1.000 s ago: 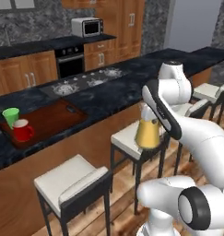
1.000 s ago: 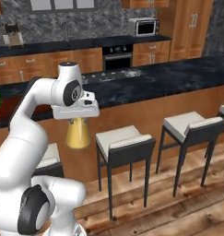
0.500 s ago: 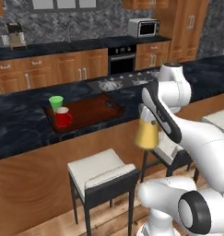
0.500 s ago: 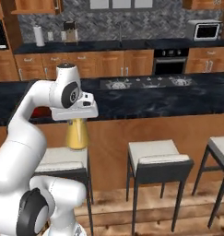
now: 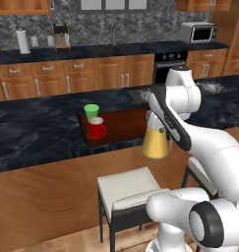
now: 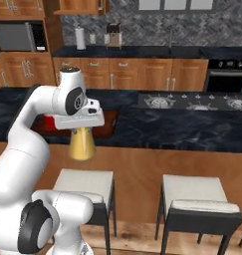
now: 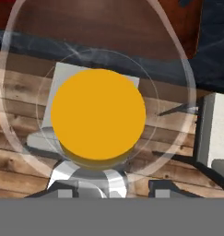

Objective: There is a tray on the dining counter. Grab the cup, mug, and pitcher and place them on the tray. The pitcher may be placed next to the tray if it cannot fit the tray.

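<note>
Pitcher [image 5: 155, 142] upright, long axis vertical, hanging in jaws clamped on its top, in air before table [image 5: 37, 133] front, above stool [image 5: 131, 189]; tray [image 5: 128, 123] beyond and higher, cup [image 5: 91, 110] and mug [image 5: 97, 129] on its left end

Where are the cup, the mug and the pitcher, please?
cup [image 5: 91, 110], left base view, its green side.
mug [image 5: 96, 130], left base view, its red body.
pitcher [image 5: 155, 143], left base view, its yellow lower body.
</note>
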### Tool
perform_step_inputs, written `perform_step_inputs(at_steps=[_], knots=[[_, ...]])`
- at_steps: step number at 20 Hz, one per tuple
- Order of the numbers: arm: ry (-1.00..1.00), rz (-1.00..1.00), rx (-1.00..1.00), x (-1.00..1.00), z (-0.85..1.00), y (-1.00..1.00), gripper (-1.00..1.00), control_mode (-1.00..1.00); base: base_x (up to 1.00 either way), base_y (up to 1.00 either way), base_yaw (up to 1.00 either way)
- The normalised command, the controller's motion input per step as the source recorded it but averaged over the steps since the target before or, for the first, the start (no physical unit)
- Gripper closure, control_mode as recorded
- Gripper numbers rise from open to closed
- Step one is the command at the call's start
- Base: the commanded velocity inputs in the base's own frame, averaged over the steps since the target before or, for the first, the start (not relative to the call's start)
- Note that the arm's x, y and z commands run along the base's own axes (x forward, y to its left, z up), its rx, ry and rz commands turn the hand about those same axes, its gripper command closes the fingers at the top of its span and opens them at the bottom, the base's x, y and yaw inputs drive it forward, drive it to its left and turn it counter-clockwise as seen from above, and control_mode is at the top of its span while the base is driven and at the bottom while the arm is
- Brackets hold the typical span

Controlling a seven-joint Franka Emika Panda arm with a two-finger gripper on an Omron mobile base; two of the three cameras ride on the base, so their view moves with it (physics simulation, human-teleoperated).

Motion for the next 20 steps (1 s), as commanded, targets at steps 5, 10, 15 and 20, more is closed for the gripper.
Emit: perform_step_inputs(at_steps=[5,10,15,20], knots=[[0.0,0.0,0.0,0.0,0.0,0.0,1.0,1.0,0.21,0.0,0.29],[0.0,0.0,0.0,0.0,0.0,0.0,1.0,1.0,0.13,-0.01,0.17],[0.0,0.0,0.01,0.15,0.22,-0.04,1.0,-1.0,0.01,-0.01,0.01],[0.0,0.0,0.01,0.21,0.58,-0.02,1.0,-1.0,0.0,0.0,0.0]])
